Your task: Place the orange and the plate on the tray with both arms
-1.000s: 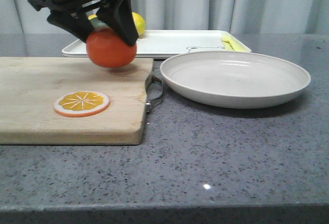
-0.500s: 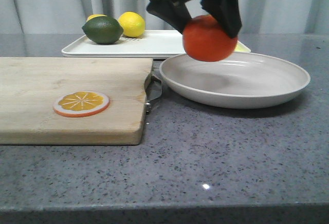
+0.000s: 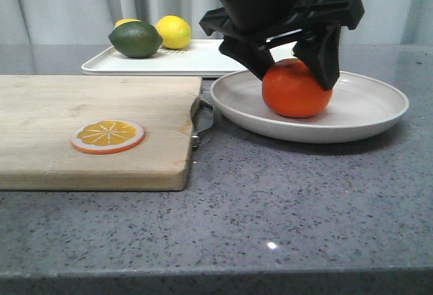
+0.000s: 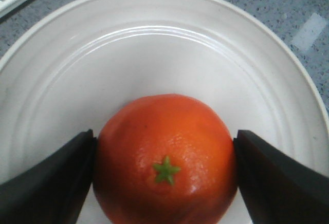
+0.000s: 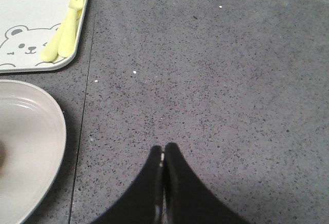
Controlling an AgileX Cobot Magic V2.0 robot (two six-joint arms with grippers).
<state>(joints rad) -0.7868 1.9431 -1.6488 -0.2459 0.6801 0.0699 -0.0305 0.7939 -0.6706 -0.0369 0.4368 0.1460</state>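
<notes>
Because the round bright orange fruit (image 3: 296, 91) is seated inside the wide shallow off-white plate (image 3: 379, 116) while pinched between the black fingers of the left gripper (image 4: 164, 154), a roll toward the raised rim is to be expected if the fingers are spread unevenly or withdrawn at an angle. A smooth, gently dished surface is shown in the left wrist view, so little resistance to rolling is judged to be offered. If the plate is subsequently lifted with the fruit loose in it, any tilt is likely to send the fruit over the rim onto the grey speckled desk (image 3: 284, 207). A collision is also possible on the flat rectangular white tray (image 3: 196, 61), since its far left end is occupied by a dark green lime (image 3: 135, 39) and a yellow lemon (image 3: 174, 32), and a pale yellow fork (image 5: 64, 29) lies near its right edge beside the bear drawing.

The orange is seen whole, glossy and deep orange-red, with a small green star-shaped calyx facing the left wrist camera. It rests on the plate floor, on the near-left side of centre in the front view. The plate stands on the desk just in front of the tray, beside a wooden cutting board (image 3: 67, 105) carrying an orange slice disc (image 3: 107, 136).

The right gripper (image 5: 163, 160) is held over bare desk with its fingers pressed together, gripping nothing.
</notes>
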